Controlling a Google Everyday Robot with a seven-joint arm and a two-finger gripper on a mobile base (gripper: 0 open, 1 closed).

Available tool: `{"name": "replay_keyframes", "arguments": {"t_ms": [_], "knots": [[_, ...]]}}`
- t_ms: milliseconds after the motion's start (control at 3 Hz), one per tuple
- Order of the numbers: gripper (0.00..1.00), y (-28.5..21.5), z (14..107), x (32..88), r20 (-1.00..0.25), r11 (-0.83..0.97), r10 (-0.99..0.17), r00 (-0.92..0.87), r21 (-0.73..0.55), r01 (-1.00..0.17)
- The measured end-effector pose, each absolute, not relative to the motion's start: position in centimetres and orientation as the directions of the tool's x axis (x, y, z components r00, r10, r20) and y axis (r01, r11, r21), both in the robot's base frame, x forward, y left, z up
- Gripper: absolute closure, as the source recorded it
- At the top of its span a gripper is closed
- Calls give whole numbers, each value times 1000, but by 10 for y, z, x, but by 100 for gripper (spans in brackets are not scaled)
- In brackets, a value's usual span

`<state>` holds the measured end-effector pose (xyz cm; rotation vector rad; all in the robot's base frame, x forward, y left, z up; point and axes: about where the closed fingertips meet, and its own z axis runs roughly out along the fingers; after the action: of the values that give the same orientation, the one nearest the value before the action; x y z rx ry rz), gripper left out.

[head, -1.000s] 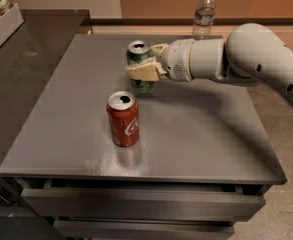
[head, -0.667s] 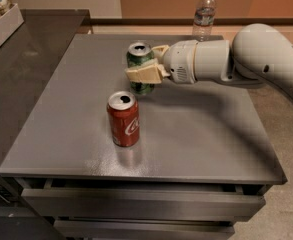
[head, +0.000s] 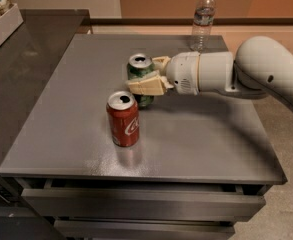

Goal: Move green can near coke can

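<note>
The green can (head: 137,70) stands upright near the middle of the grey table (head: 196,134); it is dark green with a silver top. My gripper (head: 147,75) comes in from the right and is opening around the green can, with one pale finger (head: 145,87) across its front and the other behind it. The coke can (head: 123,119), red with white script, stands upright just in front of the green can and slightly to its left. A small gap separates the two cans. The lower part of the green can is partly hidden by the finger and the coke can.
A clear plastic bottle (head: 202,19) stands at the table's back right edge. A dark counter (head: 26,69) adjoins the table on the left and carries a white box (head: 2,26) at its far corner. Drawers (head: 141,204) sit under the front edge.
My gripper has moved the green can forward, toward the coke can. The coke can and the bottle have not moved.
</note>
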<state>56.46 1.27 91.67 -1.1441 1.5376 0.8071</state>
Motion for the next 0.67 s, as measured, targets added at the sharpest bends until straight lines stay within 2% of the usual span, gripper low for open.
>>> {"name": "replay_keyframes", "arguments": {"t_ms": [667], "knots": [[31,8,904,557,-957,311,-283,-62,-30,-950]]}}
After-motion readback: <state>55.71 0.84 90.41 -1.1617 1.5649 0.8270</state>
